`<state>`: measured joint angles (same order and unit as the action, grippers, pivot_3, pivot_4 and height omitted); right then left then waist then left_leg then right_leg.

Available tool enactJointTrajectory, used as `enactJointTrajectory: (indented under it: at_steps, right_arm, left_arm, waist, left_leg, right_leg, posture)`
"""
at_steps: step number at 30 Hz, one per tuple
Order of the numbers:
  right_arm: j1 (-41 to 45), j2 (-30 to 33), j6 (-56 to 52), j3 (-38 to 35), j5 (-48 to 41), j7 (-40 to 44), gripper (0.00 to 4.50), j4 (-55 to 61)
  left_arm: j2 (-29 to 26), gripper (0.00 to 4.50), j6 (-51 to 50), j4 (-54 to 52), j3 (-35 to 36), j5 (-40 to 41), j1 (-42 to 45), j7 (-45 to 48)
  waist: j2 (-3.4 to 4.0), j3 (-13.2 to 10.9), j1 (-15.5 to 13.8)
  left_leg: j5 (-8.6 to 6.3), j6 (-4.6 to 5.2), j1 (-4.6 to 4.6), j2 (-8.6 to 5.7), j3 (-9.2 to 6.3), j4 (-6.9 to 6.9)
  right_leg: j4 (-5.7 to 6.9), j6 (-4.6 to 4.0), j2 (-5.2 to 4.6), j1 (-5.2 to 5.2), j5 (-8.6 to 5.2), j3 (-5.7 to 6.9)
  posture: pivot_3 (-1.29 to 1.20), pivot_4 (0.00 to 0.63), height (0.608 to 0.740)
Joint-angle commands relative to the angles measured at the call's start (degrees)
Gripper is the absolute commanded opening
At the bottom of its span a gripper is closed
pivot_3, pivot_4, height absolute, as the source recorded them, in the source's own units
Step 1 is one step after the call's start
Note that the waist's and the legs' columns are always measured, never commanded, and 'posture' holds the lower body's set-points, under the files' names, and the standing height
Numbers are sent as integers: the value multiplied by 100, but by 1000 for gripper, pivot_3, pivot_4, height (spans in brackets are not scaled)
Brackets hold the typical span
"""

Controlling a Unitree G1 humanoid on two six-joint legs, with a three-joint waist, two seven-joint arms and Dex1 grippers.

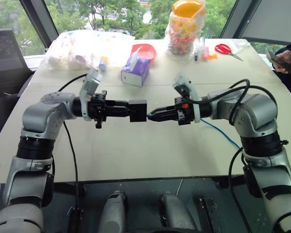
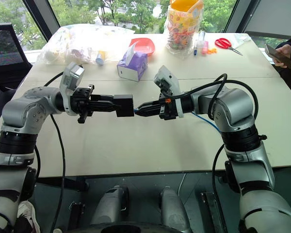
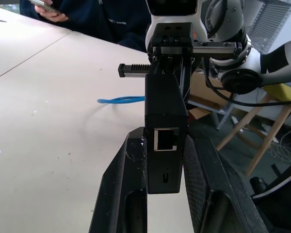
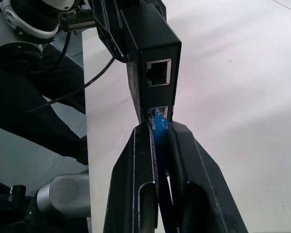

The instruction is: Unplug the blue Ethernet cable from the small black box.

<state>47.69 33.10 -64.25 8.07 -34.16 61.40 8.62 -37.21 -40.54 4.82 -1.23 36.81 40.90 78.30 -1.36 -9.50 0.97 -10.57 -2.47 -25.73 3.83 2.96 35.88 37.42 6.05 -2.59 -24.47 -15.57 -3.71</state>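
The left tool [image 1: 120, 110] grips the small black box [image 1: 137, 110] above the table [image 1: 136, 150]. The right tool [image 1: 154, 115], just beside the box, pinches the blue Ethernet cable [image 4: 157, 121] at its plug. Next: pull it straight out.

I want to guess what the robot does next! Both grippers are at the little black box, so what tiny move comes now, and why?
Probably the right gripper should pull straight back, away from the small matte black plastic box. It is shut on the thin bright blue Ethernet cable right at the lower port, where the plug still sits. The left gripper clamps the box, holding it above the table.
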Motion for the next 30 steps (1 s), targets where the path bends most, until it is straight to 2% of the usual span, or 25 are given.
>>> enactJointTrajectory:
  at_steps: [1,12,18,22,24,26,29,30]
  right_arm:
    - [107,68,131,-43,-55,-19,10,2]
    - [82,316,964,144,399,124,10,-1110]
    - [243,118,1646,115,799,-35,10,-1858]
    - [400,-319,2821,182,1609,-826,10,-2712]
    - [549,-483,3081,187,1902,-1138,10,-3222]
    - [734,-713,3197,41,2033,-1517,10,-3740]
    - [861,-894,3251,-40,2168,-1770,10,-4083]
    - [871,-930,3266,-51,2213,-1845,409,-4131]
  left_arm:
    - [-70,453,47,-248,77,56,-7,18]
    - [-538,453,63,-330,241,70,-292,130]
    - [-678,453,88,-493,324,52,-543,65]
    - [-483,453,633,-471,85,-373,-674,-142]
    - [-282,453,1031,-393,-77,-691,-721,-354]
    - [222,453,1666,-79,-303,-1197,-727,-908]
    - [750,453,2025,103,-457,-1432,-788,-1198]
    - [882,453,2148,184,-490,-1521,-780,-1288]
  waist:
    - [0,0,0]
    - [1,-2,-12]
    - [1,-2,14]
    - [2,-3,23]
    - [2,-3,8]
    - [2,-3,-23]
    - [1,-3,-30]
    - [1,-3,-22]
  left_leg:
    - [0,0,0,0,0,0]
    - [0,0,-2,-1,2,2]
    - [-1,1,-4,0,2,1]
    - [-1,1,-4,0,2,0]
    - [-1,1,-4,0,2,1]
    - [-1,1,-7,-1,4,4]
    - [-1,2,-16,-3,3,15]
    - [-2,4,-20,-3,4,18]
  right_leg:
    - [0,0,0,0,0,0]
    - [-1,0,-3,-1,0,0]
    - [-5,-1,-1,-3,-1,0]
    - [-4,0,1,-5,0,0]
    - [-4,1,1,-5,1,0]
    - [-4,1,0,-4,1,0]
    - [-5,3,-2,0,2,0]
    - [-5,5,-3,-1,3,0]
  posture:
    - [0,150,735]
    - [0,150,735]
    - [0,150,735]
    - [0,150,735]
    - [0,150,735]
    - [0,150,735]
    - [0,150,735]
    - [0,150,735]
